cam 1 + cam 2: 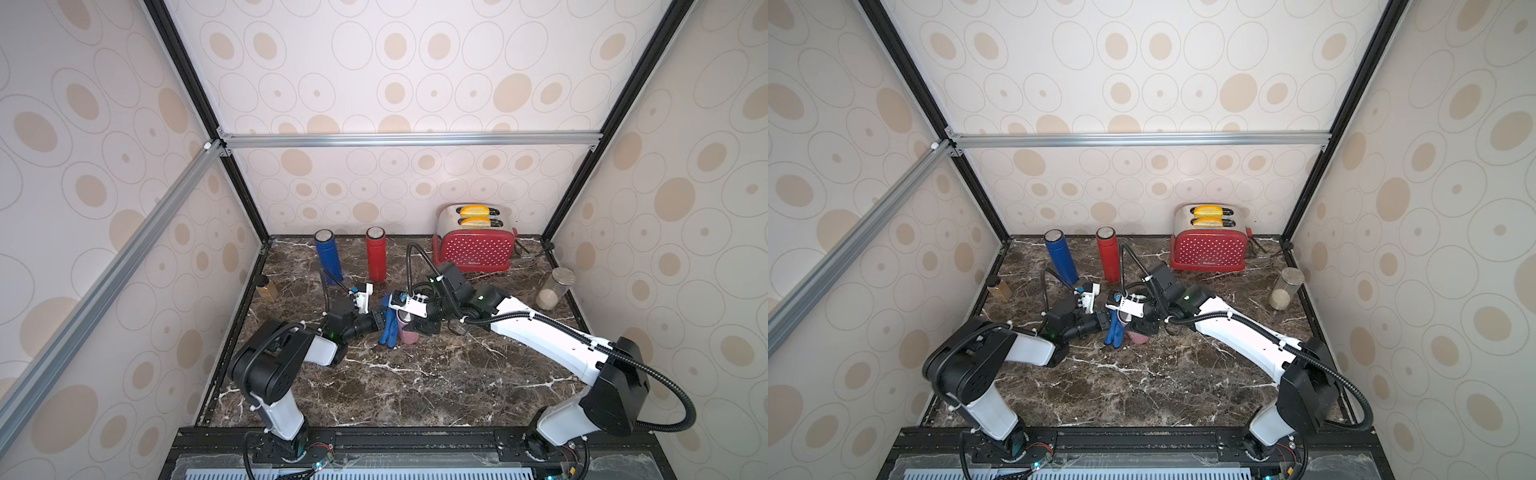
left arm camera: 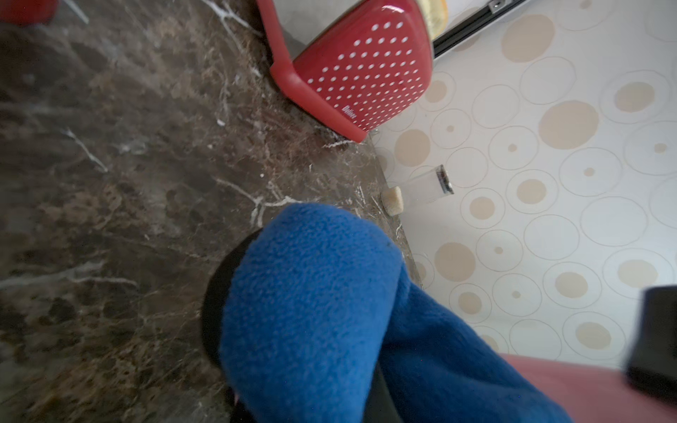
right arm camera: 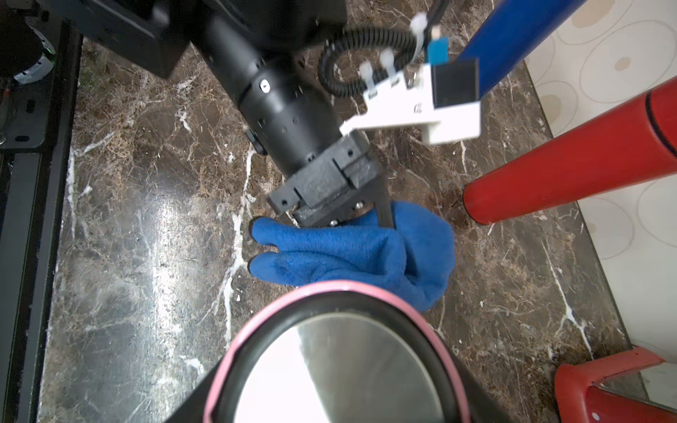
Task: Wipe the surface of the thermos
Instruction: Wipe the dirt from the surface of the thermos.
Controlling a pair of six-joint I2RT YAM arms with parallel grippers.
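Thermos [image 3: 340, 370] upright in right gripper [image 1: 410, 327] — left gripper [image 3: 348, 218] clamped on blue cloth [image 3: 351, 256] against its side.

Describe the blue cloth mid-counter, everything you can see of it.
The blue fleece cloth looks soft and napped. It is bunched into thick folds, with two rounded lobes at one end. The shut left claw pinches its upper edge, so it hangs over the dark marble countertop. Its side presses against the pink metal-lidded thermos. Whether its lower end touches the countertop, I cannot tell.
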